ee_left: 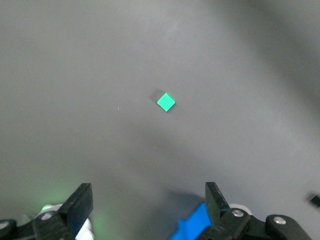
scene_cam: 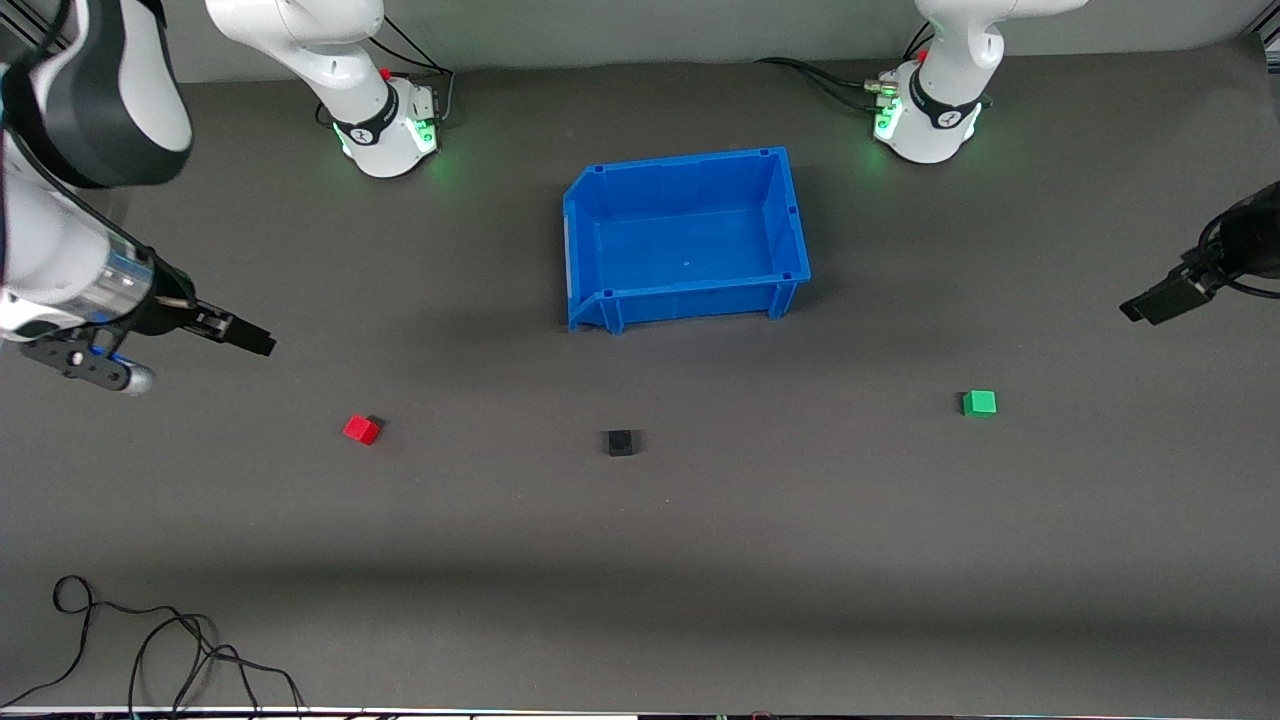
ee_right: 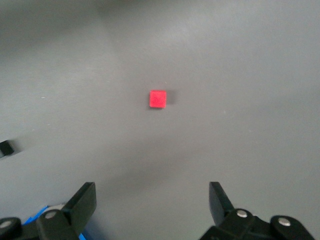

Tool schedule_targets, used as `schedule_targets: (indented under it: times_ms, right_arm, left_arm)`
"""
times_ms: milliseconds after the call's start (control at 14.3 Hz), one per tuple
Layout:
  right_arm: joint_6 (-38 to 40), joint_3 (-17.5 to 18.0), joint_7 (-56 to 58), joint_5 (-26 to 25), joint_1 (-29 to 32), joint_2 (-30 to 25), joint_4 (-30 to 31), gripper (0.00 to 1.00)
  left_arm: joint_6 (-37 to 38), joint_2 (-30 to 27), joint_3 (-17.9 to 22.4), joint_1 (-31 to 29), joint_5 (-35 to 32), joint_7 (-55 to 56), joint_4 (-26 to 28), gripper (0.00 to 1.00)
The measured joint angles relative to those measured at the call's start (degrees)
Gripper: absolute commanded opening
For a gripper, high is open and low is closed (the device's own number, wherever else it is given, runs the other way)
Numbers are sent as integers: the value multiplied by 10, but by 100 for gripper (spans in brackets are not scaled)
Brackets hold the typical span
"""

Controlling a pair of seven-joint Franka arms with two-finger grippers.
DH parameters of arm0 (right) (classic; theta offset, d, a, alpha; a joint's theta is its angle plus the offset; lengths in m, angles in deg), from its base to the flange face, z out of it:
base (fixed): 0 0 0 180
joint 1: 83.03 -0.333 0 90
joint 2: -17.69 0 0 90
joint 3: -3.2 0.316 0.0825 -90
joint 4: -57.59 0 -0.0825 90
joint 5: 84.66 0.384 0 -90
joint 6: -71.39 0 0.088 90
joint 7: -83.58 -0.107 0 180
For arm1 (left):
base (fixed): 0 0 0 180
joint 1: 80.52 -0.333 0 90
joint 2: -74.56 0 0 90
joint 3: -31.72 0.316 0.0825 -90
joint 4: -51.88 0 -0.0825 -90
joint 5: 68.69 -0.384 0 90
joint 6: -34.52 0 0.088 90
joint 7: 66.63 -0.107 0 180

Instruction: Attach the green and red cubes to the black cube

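Observation:
The black cube (scene_cam: pixel 620 442) sits on the dark table between the two coloured cubes, nearer the front camera than the blue bin. The red cube (scene_cam: pixel 362 430) lies toward the right arm's end and shows in the right wrist view (ee_right: pixel 158 99). The green cube (scene_cam: pixel 980 403) lies toward the left arm's end and shows in the left wrist view (ee_left: pixel 166 102). My right gripper (scene_cam: pixel 250 337) is open and empty, up in the air near the red cube, its jaws wide apart (ee_right: pixel 150 200). My left gripper (scene_cam: pixel 1150 302) (ee_left: pixel 149 200) is open and empty, up in the air near the green cube.
An empty blue bin (scene_cam: pixel 600 215) stands at the table's middle, between the two arm bases. A loose black cable (scene_cam: pixel 150 640) lies at the front edge toward the right arm's end. The black cube also shows at the right wrist view's edge (ee_right: pixel 5 148).

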Motion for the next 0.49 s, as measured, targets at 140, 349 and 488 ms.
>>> schedule_targets:
  times_ms: [140, 349, 488]
  right_arm:
    - [-29, 0, -3, 0, 1, 15, 28, 99]
    - [-126, 0, -3, -10, 1, 60, 64, 99]
    - [-213, 0, -3, -17, 1, 89, 96, 100]
  left_arm:
    - [-3, 1, 0, -18, 36, 77, 19, 100]
    - [-32, 0, 0, -41, 80, 186, 54, 100]
    - [-63, -4, 1, -52, 104, 250, 83, 100]
